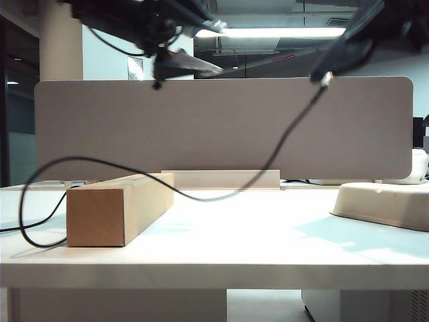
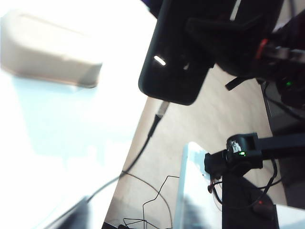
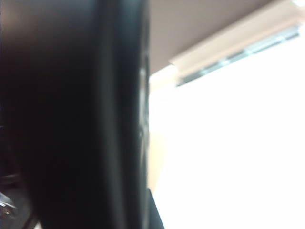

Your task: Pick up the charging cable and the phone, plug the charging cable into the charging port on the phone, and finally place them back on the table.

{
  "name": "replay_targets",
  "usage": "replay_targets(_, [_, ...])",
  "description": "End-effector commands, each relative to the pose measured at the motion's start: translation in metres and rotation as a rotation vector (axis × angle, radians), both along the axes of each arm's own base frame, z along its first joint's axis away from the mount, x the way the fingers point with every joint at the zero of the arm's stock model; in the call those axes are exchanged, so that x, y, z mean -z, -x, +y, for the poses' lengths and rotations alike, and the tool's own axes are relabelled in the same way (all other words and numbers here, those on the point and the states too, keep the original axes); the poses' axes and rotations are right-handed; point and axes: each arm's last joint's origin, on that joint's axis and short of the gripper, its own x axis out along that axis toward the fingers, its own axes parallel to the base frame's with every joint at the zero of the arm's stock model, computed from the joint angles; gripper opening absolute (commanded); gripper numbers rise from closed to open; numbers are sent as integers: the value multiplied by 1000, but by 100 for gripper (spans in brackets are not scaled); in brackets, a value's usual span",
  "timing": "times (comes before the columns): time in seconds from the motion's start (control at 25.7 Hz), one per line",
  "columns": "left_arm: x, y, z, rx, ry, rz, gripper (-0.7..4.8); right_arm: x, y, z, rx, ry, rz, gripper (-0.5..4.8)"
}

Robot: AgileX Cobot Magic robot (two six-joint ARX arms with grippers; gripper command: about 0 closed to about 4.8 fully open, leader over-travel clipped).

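Phone [image 2: 174,52] aloft in right gripper [image 1: 348,50]

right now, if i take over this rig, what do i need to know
Left gripper: looks open and empty, raised near top centre, apart from the cable.
Right gripper: shut on the phone, held high at upper right.
Charging cable: plug appears seated in the phone's lower edge; cord hangs to the table and runs over the cardboard box.
Done: pickup, apparently plugging.
Left: set phone and cable down on the table.
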Motion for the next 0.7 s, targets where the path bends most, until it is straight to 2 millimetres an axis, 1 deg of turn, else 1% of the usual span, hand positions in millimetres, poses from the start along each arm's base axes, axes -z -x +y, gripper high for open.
replay_targets(0.04, [-7,0,24,-51,-8,29,51,9,-10,-1,37,1,53,-5])
replay_targets(0.08, [-7,-1,31,-69,-11,38,20,16,-15,-1,48,-9,90,-5])
replay_targets(0.12, [-8,-1,37,-84,-14,46,5,21,-18,-1,54,-17,117,-5])
replay_targets(0.19, [-13,1,55,-114,-17,30,-6,43,-32,0,84,-39,217,-5])
replay_targets(0.23, [-15,2,58,-116,-16,18,-6,49,-35,0,97,-34,237,-5])
replay_targets(0.27, [-20,5,61,-118,-17,-5,-6,61,-41,-1,125,-26,283,-5])
replay_targets(0.47, [-32,14,61,-108,-18,-66,-6,92,-52,-4,212,-51,434,-5])
replay_targets(0.51, [-32,15,60,-106,-18,-65,-6,96,-53,-4,238,-45,452,-5])
replay_targets(0.7, [-32,15,60,-106,-18,-64,-6,99,-52,-7,301,-26,470,-5])
